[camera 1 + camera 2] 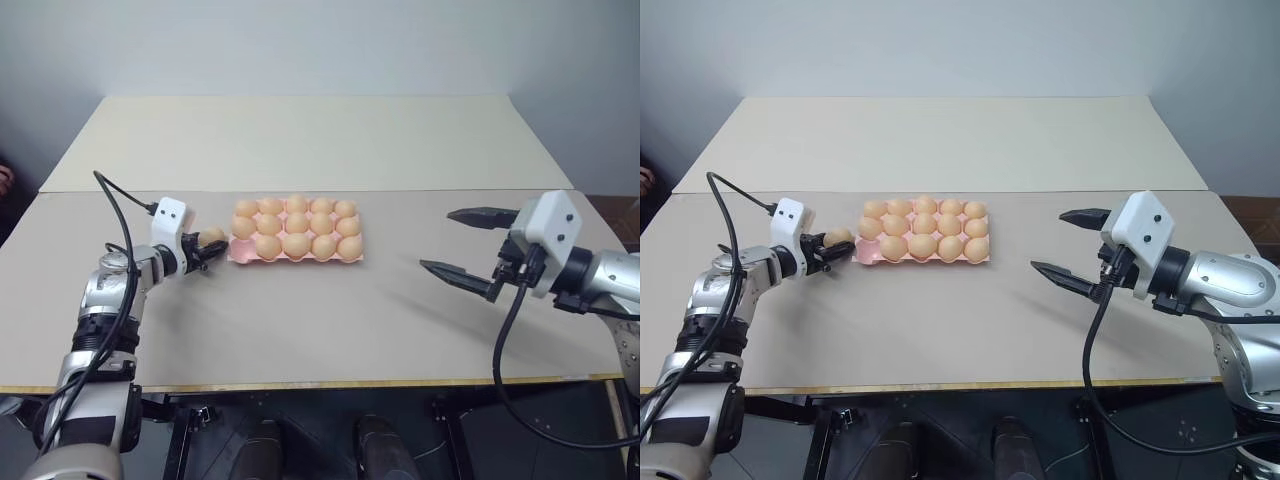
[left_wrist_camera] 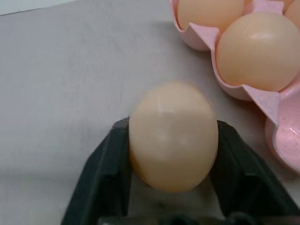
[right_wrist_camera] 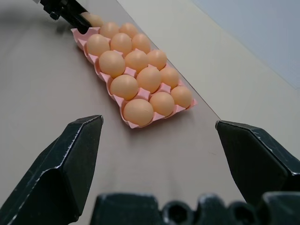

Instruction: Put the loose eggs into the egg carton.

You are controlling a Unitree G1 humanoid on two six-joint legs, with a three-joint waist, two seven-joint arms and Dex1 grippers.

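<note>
Gripping an egg, left gripper sits just beside carton's left edge.

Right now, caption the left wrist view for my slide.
Left gripper shut on a loose egg beside the egg carton.

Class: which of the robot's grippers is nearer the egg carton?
Left. The left gripper, gripping a loose egg, sits beside the egg carton; the right gripper hangs farther off, jaws open.
</note>
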